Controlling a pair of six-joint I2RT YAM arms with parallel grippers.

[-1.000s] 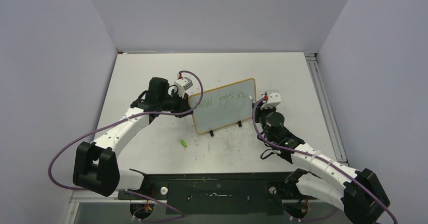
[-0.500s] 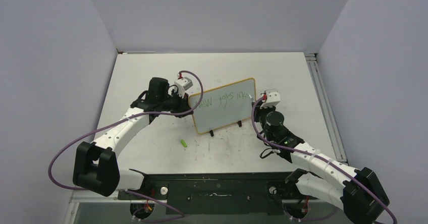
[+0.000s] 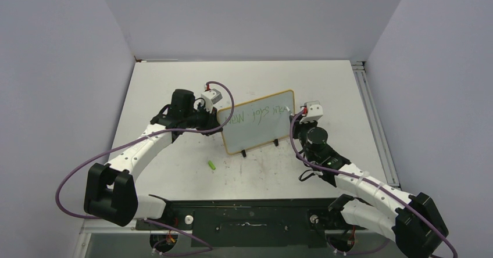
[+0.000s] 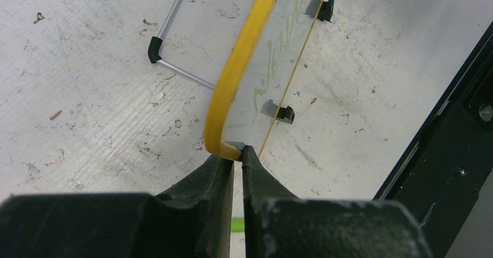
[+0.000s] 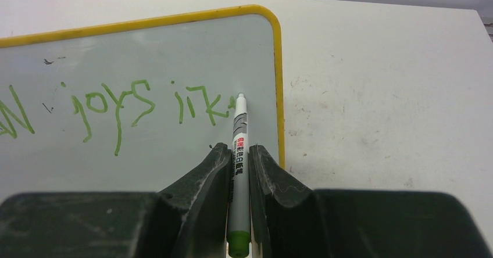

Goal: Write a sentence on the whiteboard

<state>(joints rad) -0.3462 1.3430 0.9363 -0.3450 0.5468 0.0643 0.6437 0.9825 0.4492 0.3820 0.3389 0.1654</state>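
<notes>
One small rectangular whiteboard (image 3: pixel 257 124) with rounded corners and a thin yellow frame stands on two short black feet (image 3: pixel 244 153) near the middle of the scuffed white tabletop (image 3: pixel 174 78), between the two arms. Its long axis runs left to right across the table, with the right end angled slightly away from the arm bases. Its written face is turned toward the bases. One line of thin green handwriting (image 5: pixel 116 110) crosses the face. "joys" reads clearly, and the letters after it are harder to make out.

There is one marker (image 5: pixel 240 130), white-barrelled with a green end. One small green cylinder (image 3: pixel 213 165) lies on the table in front of the board, apart from it.

The left gripper (image 4: pixel 237 153) has its jaws almost together, pinching the frame at a rounded corner on the board's left end. The right gripper (image 5: pixel 238 150) is clamped tight on the marker's barrel. The marker's tip points at the board, just past the last green stroke and near the right frame. Whether the tip touches cannot be told.
</notes>
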